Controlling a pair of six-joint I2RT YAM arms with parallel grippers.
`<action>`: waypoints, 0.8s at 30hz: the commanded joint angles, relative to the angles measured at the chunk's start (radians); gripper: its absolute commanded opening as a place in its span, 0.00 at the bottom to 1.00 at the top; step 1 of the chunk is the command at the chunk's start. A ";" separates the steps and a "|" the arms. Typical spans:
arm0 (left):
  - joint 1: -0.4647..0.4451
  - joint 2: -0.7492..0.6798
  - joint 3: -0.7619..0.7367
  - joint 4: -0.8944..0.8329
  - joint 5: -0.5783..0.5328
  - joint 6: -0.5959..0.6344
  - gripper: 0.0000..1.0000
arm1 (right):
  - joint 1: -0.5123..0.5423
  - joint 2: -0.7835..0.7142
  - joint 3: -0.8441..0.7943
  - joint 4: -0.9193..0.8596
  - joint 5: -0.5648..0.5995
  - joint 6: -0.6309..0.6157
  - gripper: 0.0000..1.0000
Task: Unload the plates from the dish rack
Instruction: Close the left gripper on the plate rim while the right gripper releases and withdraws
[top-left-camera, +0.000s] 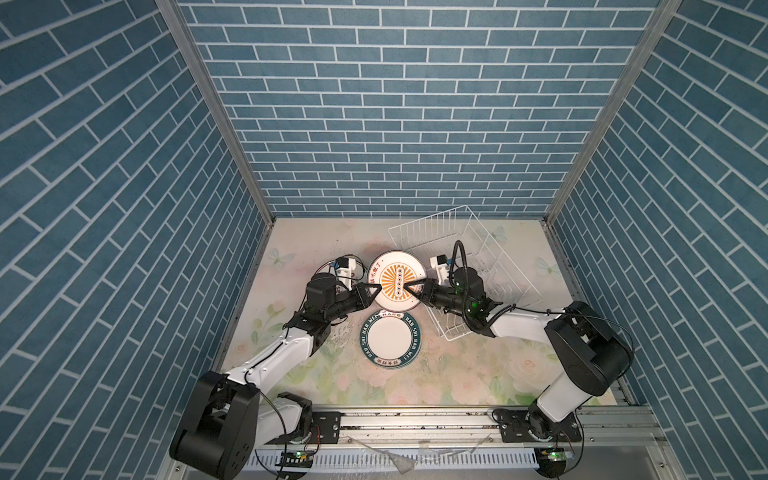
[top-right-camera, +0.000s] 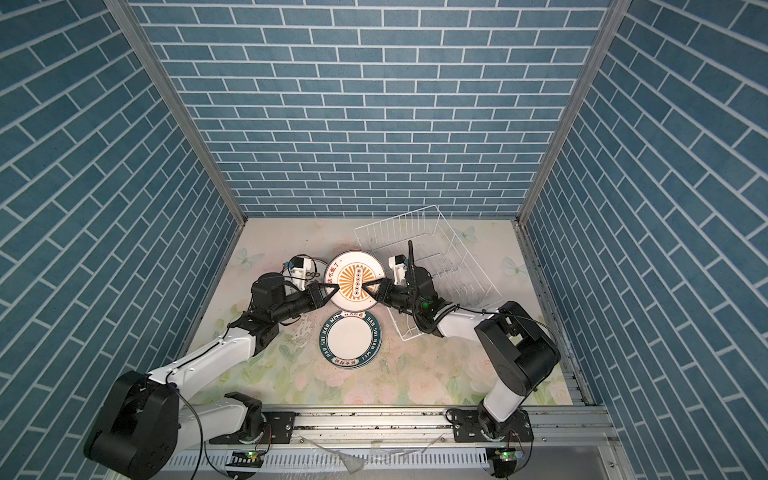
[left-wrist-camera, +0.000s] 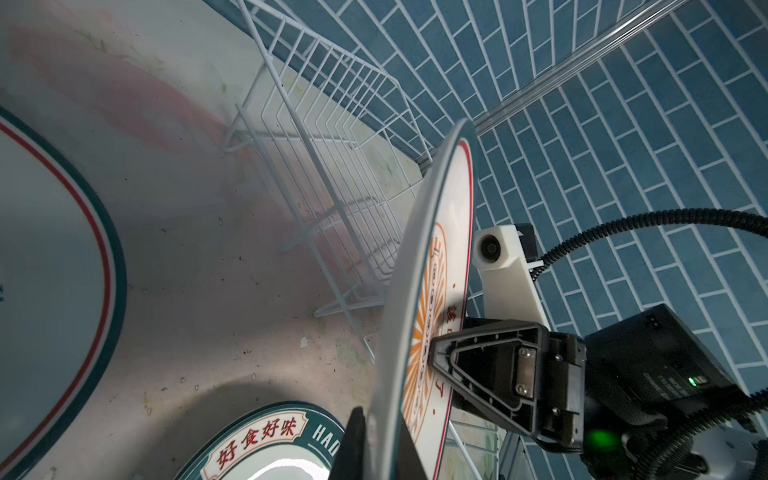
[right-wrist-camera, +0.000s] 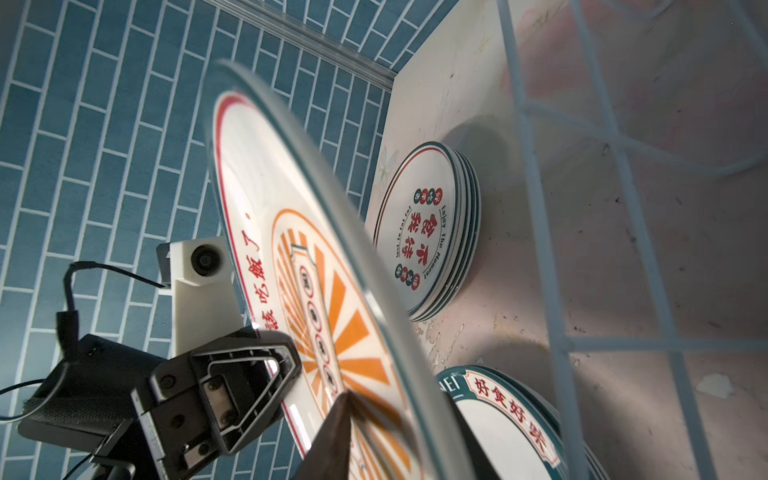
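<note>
Dish rack (top-left-camera: 498, 270) (top-right-camera: 457, 257), rectangular white wire basket with rows of upright prongs, right of centre in both top views, set askew on pale floral-print tabletop (top-left-camera: 457, 374). Lower centre of frame, flat on that tabletop: stack of round white plates with dark green lettered rims (top-left-camera: 390, 338) (top-right-camera: 351, 338). Seen in right wrist view, also lying flat: second stack of white plates with red characters (right-wrist-camera: 424, 232). Centre frame, just left of rack, lifted clear of tabletop, face up: round white plate with orange sunburst (top-left-camera: 397, 286) (top-right-camera: 354, 279). Left claw (top-left-camera: 376, 288) (top-right-camera: 334, 287) clamped shut on that plate's left rim. Right claw (top-left-camera: 408, 286) (top-right-camera: 366, 286) astride opposite rim, one finger over each face; easing open, no longer gripping.
</note>
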 joint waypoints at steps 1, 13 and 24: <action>-0.005 0.004 -0.014 -0.002 0.020 0.044 0.06 | 0.025 -0.023 0.072 0.005 -0.030 -0.074 0.39; 0.068 -0.058 -0.022 -0.045 0.044 0.023 0.00 | 0.026 -0.149 0.141 -0.417 0.182 -0.275 0.68; 0.097 -0.218 0.052 -0.381 -0.074 0.090 0.00 | 0.022 -0.308 0.272 -0.915 0.568 -0.545 0.84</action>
